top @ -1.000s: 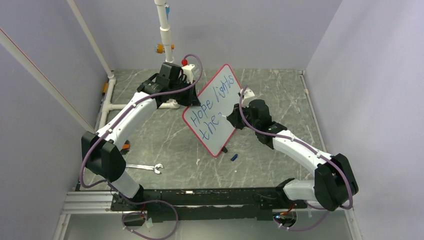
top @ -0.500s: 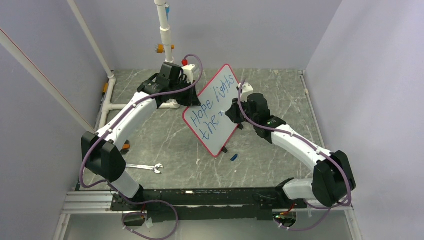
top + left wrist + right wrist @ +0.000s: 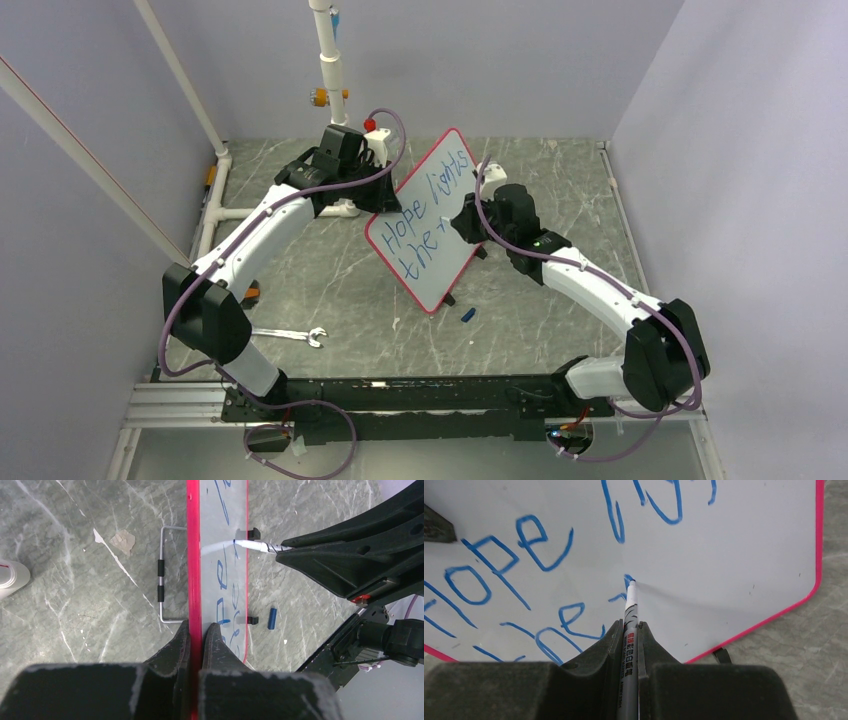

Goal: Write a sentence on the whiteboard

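The whiteboard stands tilted on edge mid-table, red-bordered, with blue handwriting reading "Hope lights" above "the" and the start of another letter. My left gripper is shut on the board's red top edge, one finger on each side. My right gripper is shut on a grey marker; its blue tip touches the board's face just right of "the". From the left wrist the marker meets the board from the right.
A blue marker cap lies on the table below the board, also in the left wrist view. A wrench lies front left. A wire stand sticks out behind the board. A white pole stands at the back.
My right gripper has moved up and slightly left along the board with the marker, and a short new blue stroke now follows "the". The left arm and board have stayed still.
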